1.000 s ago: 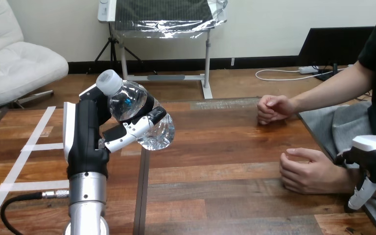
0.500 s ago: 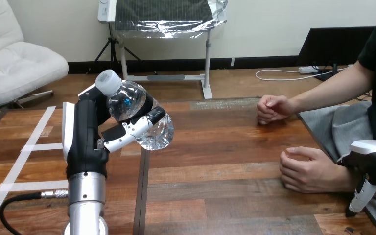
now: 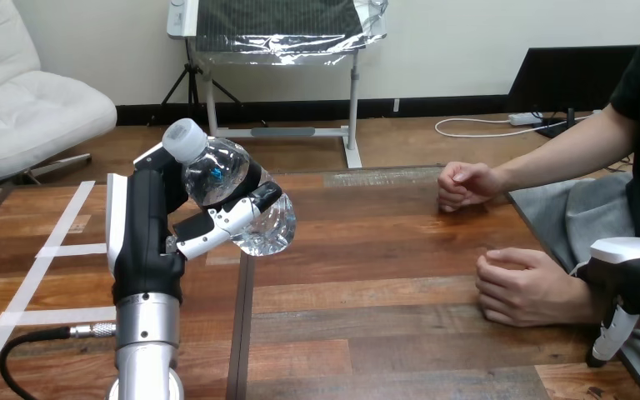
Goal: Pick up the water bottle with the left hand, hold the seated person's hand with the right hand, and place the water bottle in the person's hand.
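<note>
A clear water bottle (image 3: 229, 179) with a white cap hangs tilted above the table's left half, cap up and to the left. My left hand (image 3: 146, 225) is shut on it, fingers and thumb wrapped round its body. The person's nearer hand (image 3: 525, 287) rests loosely curled on the table at the right. My right hand (image 3: 629, 279) stands at that hand's wrist by the view's right edge, with one straight finger pointing down. I cannot tell whether it touches the wrist.
The person's farther hand (image 3: 462, 185) lies as a loose fist near the table's far right edge. White tape strips (image 3: 42, 267) cross the wooden table (image 3: 367, 250) at the left. A dark seam (image 3: 243, 325) runs front to back under the bottle.
My right hand has sunk slightly beside the person's wrist. The left hand and bottle have stayed in place.
</note>
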`<move>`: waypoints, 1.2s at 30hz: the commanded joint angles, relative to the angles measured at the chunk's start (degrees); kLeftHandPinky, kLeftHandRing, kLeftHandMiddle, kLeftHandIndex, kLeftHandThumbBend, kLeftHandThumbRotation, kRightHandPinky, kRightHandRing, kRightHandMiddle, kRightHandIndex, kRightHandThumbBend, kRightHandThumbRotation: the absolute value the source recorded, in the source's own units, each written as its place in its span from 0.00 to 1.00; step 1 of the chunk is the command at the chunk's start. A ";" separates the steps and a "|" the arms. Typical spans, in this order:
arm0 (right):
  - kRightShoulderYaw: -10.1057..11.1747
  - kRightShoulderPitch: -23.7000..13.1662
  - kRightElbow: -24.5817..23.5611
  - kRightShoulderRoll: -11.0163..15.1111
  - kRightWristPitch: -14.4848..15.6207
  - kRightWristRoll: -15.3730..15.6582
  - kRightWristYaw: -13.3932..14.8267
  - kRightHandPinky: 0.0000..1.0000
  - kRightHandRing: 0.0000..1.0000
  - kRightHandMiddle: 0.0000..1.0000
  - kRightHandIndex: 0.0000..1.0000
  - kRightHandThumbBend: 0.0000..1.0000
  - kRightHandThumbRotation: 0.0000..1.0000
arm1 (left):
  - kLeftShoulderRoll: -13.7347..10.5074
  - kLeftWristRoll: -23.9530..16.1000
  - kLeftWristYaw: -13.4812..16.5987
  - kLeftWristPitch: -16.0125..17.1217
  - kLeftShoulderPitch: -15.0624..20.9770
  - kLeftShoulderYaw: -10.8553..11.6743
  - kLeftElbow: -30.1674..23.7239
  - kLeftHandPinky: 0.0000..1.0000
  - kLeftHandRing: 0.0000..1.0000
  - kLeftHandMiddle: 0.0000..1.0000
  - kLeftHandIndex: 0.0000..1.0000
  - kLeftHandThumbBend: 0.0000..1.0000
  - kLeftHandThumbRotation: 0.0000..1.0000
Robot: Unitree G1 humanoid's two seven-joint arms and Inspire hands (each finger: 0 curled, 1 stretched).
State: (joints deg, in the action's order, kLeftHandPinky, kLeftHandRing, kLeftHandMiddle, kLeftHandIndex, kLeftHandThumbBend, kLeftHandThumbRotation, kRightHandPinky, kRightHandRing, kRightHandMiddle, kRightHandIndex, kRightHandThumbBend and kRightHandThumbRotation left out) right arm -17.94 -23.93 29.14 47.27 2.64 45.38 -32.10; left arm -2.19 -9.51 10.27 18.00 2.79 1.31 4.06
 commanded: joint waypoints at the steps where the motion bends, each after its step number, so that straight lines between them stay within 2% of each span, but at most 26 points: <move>1: -1.08 -4.24 1.44 -1.18 -0.94 -0.12 1.14 0.71 0.81 0.87 0.85 0.69 0.00 | -0.87 -0.08 -0.03 1.02 3.49 0.74 -2.53 0.39 0.42 0.46 0.50 0.62 0.00; 13: -1.93 -5.50 3.84 -2.07 -1.07 -0.64 0.53 0.69 0.80 0.87 0.85 0.66 0.00 | -0.88 -0.93 0.50 0.98 3.56 0.72 -2.55 0.39 0.42 0.46 0.50 0.62 0.00; 21: -2.37 -5.92 5.00 -2.33 -1.99 -1.23 1.11 0.69 0.78 0.86 0.84 0.64 0.00 | -0.76 -0.44 0.26 0.85 3.67 0.74 -2.60 0.39 0.42 0.46 0.50 0.62 0.00; 28: -2.24 -6.05 5.58 -2.65 -2.69 -2.32 1.38 0.64 0.73 0.80 0.80 0.63 0.00 | -0.77 -0.15 0.01 0.68 3.67 0.76 -2.74 0.39 0.42 0.46 0.50 0.62 0.00; 36: -2.03 -5.63 5.22 -3.21 -1.97 -3.17 2.46 0.53 0.64 0.73 0.74 0.64 0.00 | -0.90 -0.44 0.24 0.86 3.73 0.90 -2.49 0.39 0.42 0.46 0.50 0.62 0.00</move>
State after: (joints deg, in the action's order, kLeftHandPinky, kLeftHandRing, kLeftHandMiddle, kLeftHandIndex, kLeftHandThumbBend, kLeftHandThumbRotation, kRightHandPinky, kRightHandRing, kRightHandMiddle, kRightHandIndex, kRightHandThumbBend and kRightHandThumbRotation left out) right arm -19.73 -27.10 34.19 46.40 0.74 43.45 -29.97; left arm -2.24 -9.62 10.29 17.98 2.79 1.50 4.06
